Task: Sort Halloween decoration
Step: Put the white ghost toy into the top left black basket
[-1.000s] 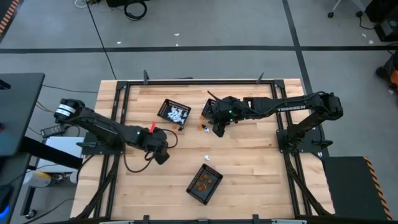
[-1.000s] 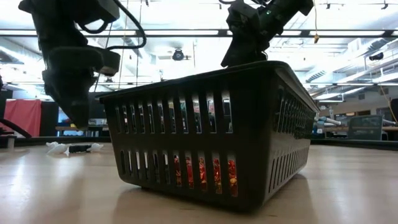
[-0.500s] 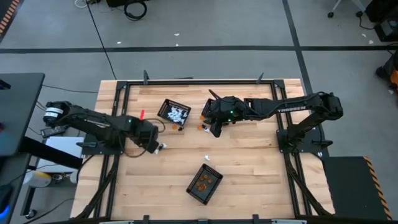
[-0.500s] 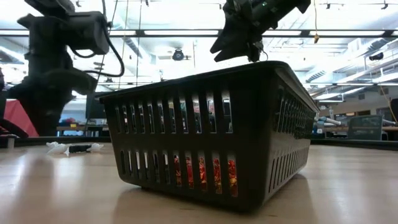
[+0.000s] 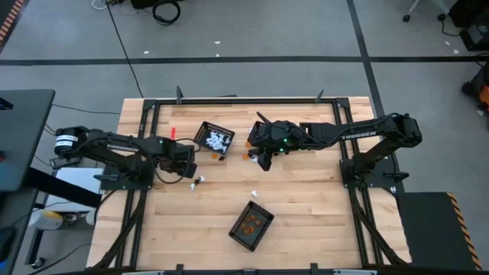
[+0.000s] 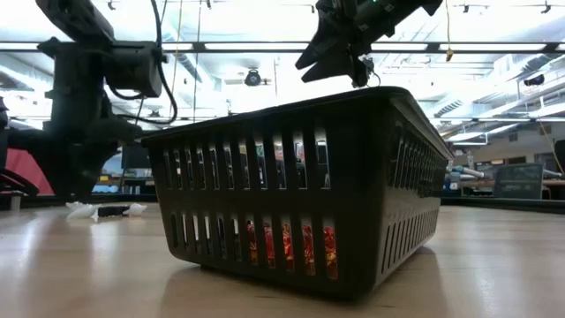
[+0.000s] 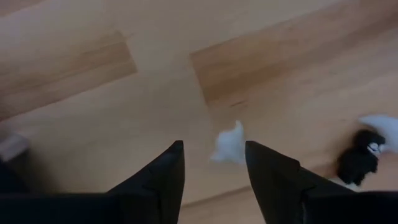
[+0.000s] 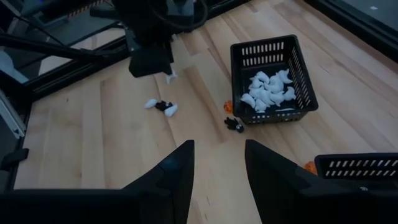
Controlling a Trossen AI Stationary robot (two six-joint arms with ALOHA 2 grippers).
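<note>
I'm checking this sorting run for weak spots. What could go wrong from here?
1. The left gripper is open above a white trinket; the piece is tiny, so the fingers might close beside it or flick it away.
2. A black trinket lies close by and might get knocked.
3. The right gripper is open and empty.

From above, your right tool [image 5: 263,156] covers most of the third basket [image 5: 253,136] beneath it. In the low view the near basket [image 6: 300,185] blocks the desk [image 6: 88,265] behind it, and orange glints show through its lower slots. Past your left tool [image 7: 214,163], a black trinket [image 7: 359,160] is too blurred to identify.
</note>
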